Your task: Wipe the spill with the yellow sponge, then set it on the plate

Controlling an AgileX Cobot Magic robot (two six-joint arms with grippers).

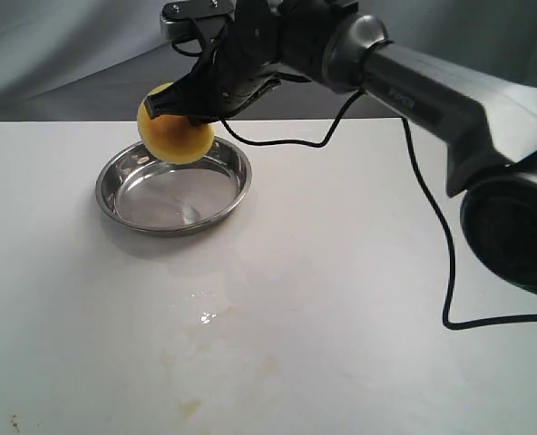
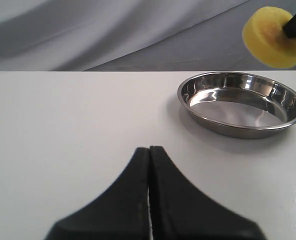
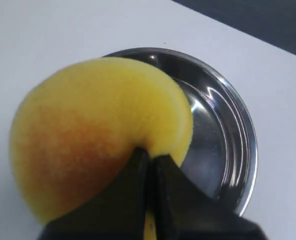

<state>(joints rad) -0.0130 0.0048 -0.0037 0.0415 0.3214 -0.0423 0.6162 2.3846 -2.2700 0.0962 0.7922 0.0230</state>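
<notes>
My right gripper (image 1: 191, 111) is shut on the yellow sponge (image 1: 174, 134), pinching its edge and holding it in the air over the far left rim of the steel plate (image 1: 235, 193). In the right wrist view the sponge (image 3: 93, 130) shows its orange-brown stained face, with the plate (image 3: 238, 145) below it. The sponge (image 2: 273, 35) also hangs above the plate (image 2: 238, 131) in the left wrist view. A faint yellowish smear with a small wet glint, the spill (image 1: 209, 335), lies on the table in front of the plate. My left gripper (image 2: 149, 150) is shut and holds nothing.
The white table (image 1: 386, 272) runs to a far edge just behind the plate, with grey cloth beyond. A black cable (image 1: 436, 227) droops from the right arm over the table's right side.
</notes>
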